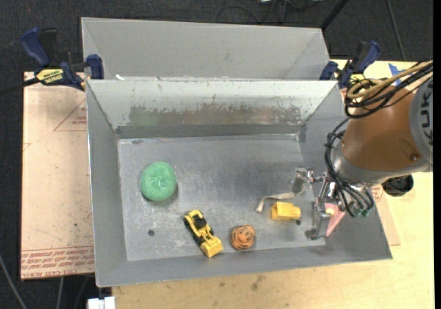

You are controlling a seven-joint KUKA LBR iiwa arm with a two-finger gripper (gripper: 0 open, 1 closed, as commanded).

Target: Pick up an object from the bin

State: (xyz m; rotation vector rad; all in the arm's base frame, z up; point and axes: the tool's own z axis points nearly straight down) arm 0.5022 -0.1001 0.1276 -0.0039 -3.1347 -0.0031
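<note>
Lying on the floor of the grey metal bin (207, 104) toward its 4 o'clock corner, the small yellow plastic block (286, 212) sits just at 9 o'clock of the gripper (309, 205). Its long axis runs roughly from 9 to 3 o'clock, pointing at the gap between the jaws. The 2 fingers stand spread, 1 at 12 o'clock of that gap and 1 at 6 o'clock, with nothing between them. The block looks just outside the gap, so a short shift toward 9 o'clock would probably bring the jaws across its narrow sides.

A pale grey bent strip (270, 201) touches the block's 10 o'clock edge; what it is cannot be told, and it may get dragged along. An orange round ball (242, 236) lies near at 8 o'clock, a yellow toy digger (202, 233) beyond it, and a green rounded lump (158, 182) well apart at 9 o'clock. None blocks the approach. The bin's sloping wall at 3 o'clock is close to the wrist.
</note>
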